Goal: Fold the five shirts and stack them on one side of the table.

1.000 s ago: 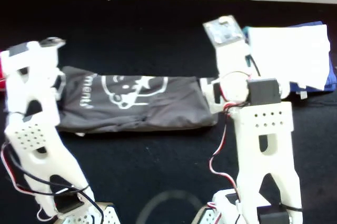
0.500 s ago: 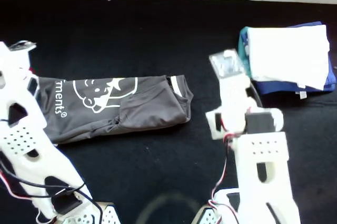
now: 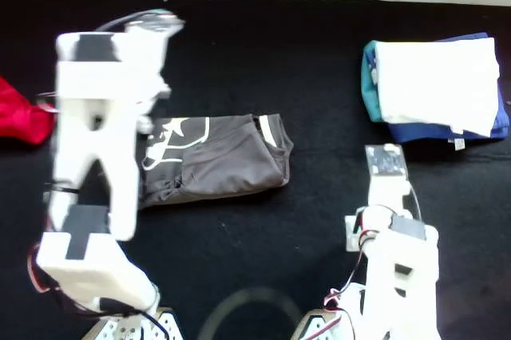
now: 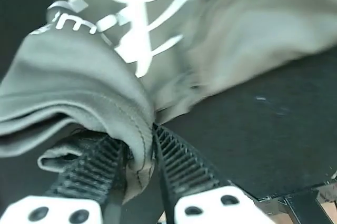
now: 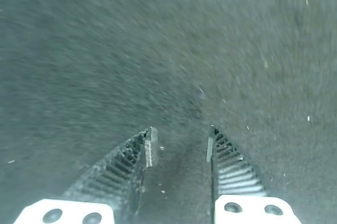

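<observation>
A grey shirt (image 3: 227, 160) with white print lies in the middle of the black table (image 3: 263, 61), its left part under my left arm (image 3: 104, 116). In the left wrist view my left gripper (image 4: 152, 132) is shut on a bunched fold of the grey shirt (image 4: 105, 82), held above the rest of the cloth. My right gripper (image 5: 180, 142) stands open over bare table, with nothing between its fingers. In the high view the right gripper (image 3: 386, 166) sits near the front right, apart from the shirt.
A stack of folded shirts (image 3: 435, 85), white on top of blue and teal, rests at the back right. A crumpled red shirt (image 3: 20, 116) lies at the left edge. Bare black table (image 5: 158, 34) spreads in front of the right gripper.
The grey shirt slid left and got shorter. My left arm rose and swung right over it with the shirt's end in its gripper. My right arm came down and drew back toward the front.
</observation>
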### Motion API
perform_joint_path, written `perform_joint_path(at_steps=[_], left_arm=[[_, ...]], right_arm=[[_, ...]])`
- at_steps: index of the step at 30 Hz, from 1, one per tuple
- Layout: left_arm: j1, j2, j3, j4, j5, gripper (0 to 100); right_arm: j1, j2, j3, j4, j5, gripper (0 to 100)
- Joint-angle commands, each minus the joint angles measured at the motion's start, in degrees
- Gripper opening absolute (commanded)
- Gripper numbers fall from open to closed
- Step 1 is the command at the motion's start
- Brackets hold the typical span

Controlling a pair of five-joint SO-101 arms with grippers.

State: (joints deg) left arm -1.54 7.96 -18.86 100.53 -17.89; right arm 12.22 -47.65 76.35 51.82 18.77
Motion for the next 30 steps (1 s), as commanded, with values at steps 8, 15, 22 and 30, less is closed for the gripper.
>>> perform_joint_path(at_steps=[8, 15, 22, 30], left_arm=[[21.7, -3.0, -2.6, -3.5, 8.0, 1], [24.2, 8.7, -6.4, -10.7, 8.2, 1], [26.3, 20.0, -21.6, -8.4, 9.1, 1], [27.4, 30.3, -32.8, -6.1, 10.5, 1]], right_arm=[[3.0, -1.3, 9.8, -12.2, 0.2, 16.2], [3.0, -1.3, 10.1, -12.3, 0.2, 16.2], [2.9, -1.3, 10.1, -12.4, 0.2, 16.2], [2.9, -1.3, 10.1, -12.4, 0.2, 16.2]])
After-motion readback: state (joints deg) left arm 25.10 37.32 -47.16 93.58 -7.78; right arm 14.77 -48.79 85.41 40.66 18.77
